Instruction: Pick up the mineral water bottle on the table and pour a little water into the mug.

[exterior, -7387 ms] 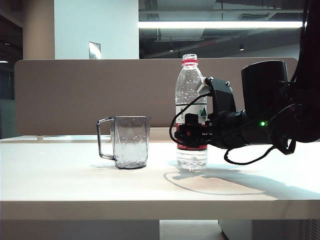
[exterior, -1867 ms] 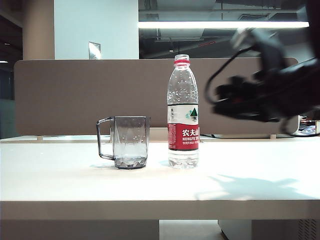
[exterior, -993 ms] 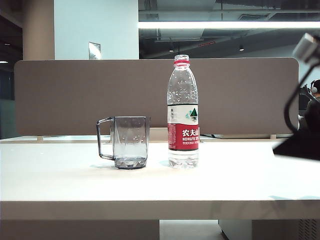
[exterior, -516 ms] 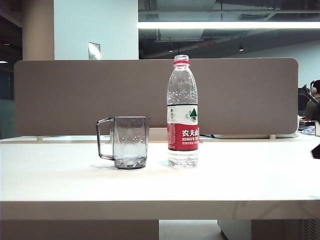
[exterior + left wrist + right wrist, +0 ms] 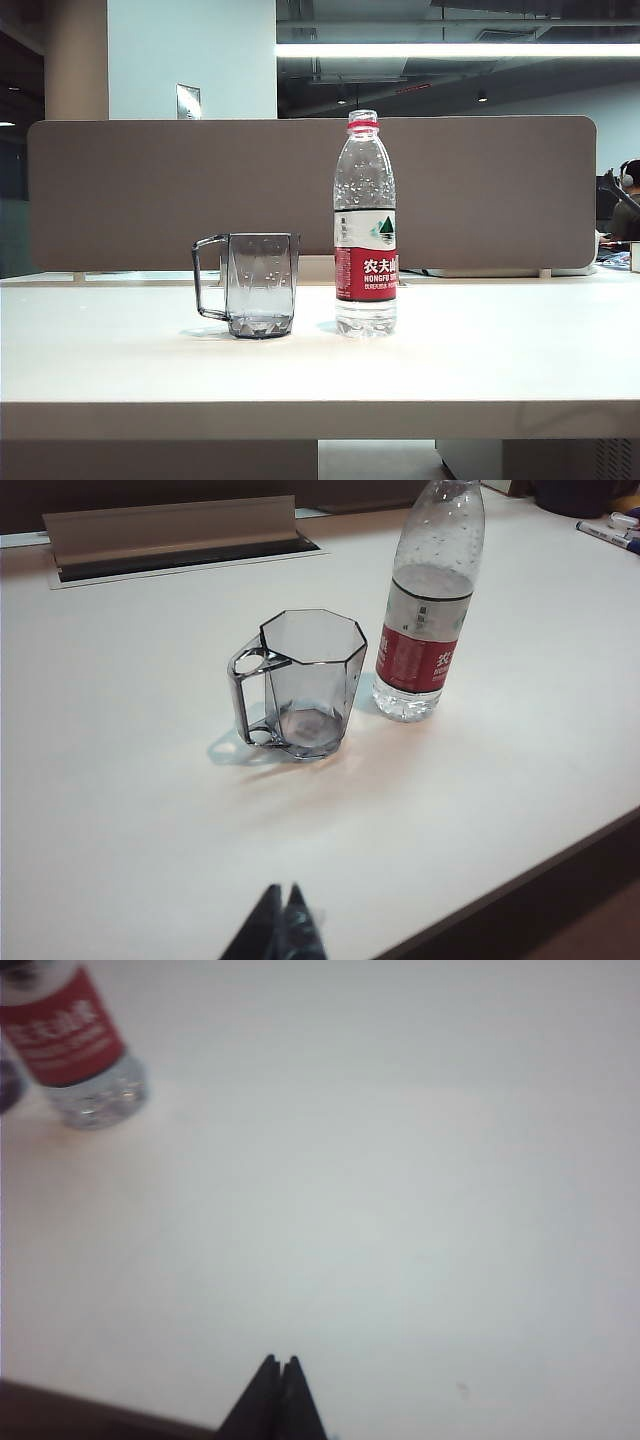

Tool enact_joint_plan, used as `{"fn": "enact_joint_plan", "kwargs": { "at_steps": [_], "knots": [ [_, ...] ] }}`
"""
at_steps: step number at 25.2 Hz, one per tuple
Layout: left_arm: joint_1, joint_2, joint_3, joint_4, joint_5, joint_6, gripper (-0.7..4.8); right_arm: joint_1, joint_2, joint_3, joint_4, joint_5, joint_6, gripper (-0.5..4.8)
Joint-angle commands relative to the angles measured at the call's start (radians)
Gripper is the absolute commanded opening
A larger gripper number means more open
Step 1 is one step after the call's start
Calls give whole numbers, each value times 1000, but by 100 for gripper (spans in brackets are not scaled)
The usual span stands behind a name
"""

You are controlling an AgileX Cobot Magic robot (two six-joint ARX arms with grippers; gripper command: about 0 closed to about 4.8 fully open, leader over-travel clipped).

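The mineral water bottle (image 5: 365, 225) stands upright on the white table (image 5: 480, 360), uncapped, with its red label facing the exterior camera. Just to its left stands the smoky grey mug (image 5: 256, 284), handle turned away from the bottle; a little water lies in its faceted base. Both also show in the left wrist view: mug (image 5: 305, 683), bottle (image 5: 428, 610). My left gripper (image 5: 282, 892) is shut and empty, well back from the mug near the table's edge. My right gripper (image 5: 280, 1362) is shut and empty, far from the bottle (image 5: 75, 1050). Neither arm shows in the exterior view.
A grey partition panel (image 5: 150, 190) runs along the back of the table. A cable slot with a raised lid (image 5: 175, 540) lies behind the mug. Pens (image 5: 608, 530) lie far off beside the bottle. A seated person (image 5: 628, 205) shows at the far right.
The right arm has drawn back off the right side of the exterior view and is gone from it. The mug has stayed where it stood; the bottle now stands a little further left, nearer the mug.
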Motion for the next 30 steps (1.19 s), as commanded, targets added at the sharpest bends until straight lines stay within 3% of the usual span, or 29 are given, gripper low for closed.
{"fn": "enact_joint_plan", "kwargs": {
  "at_steps": [1, 30],
  "knots": [
    [-1, 0, 3, 6, 3, 4, -5, -3, -43, -7, -32, -68, 1, -1],
    [-1, 0, 3, 6, 3, 4, -5, -15, -236, -7, -59, 150, -1, -1]
  ]
}}
